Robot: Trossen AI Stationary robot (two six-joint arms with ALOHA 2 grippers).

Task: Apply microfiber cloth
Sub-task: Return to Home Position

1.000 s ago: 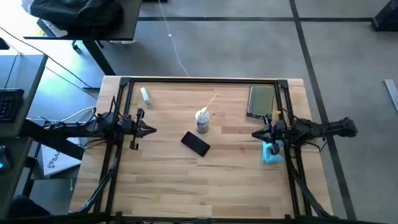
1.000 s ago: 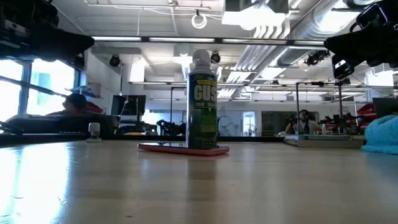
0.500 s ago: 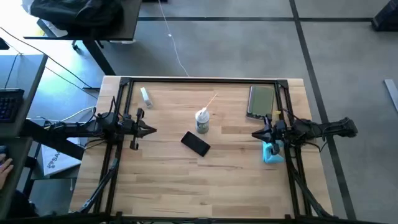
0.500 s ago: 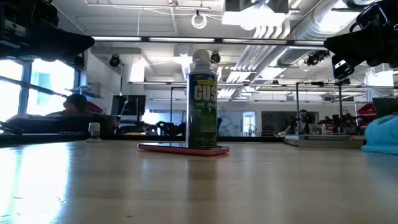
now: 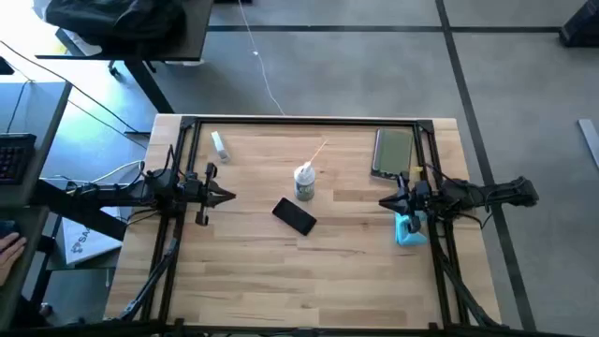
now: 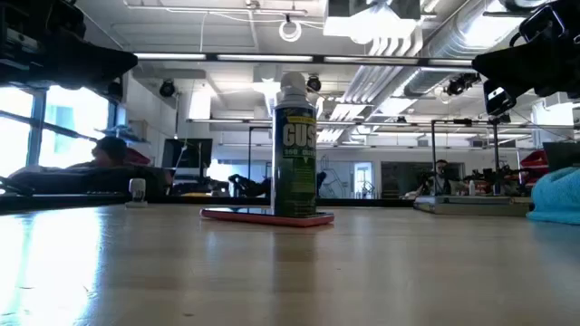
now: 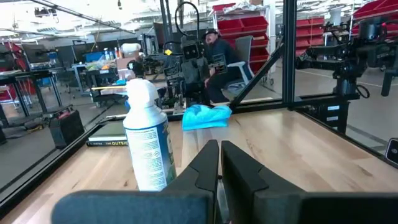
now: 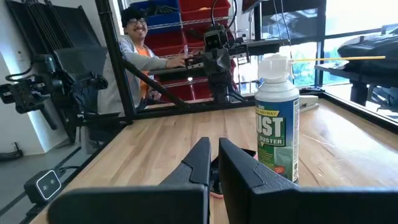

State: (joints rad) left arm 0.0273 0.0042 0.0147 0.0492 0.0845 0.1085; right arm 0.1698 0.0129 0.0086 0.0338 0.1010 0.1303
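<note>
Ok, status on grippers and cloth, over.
Left gripper shut, empty. Right gripper shut, empty. Rumpled turquoise microfiber cloth on wooden table, below right gripper. Nothing blocking it.

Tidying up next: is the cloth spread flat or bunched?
Bunched: the cloth lies in a rumpled heap with raised folds, not flat.

A robotics lab or workshop: racks of red bins (image 7: 249, 28) and blue bins (image 8: 168, 7), bare ceiling pipes (image 6: 399, 54), a metal-framed wooden table (image 5: 281, 271), a desk keyboard (image 5: 11, 157), a seated person (image 8: 140, 46) at benches behind
</note>
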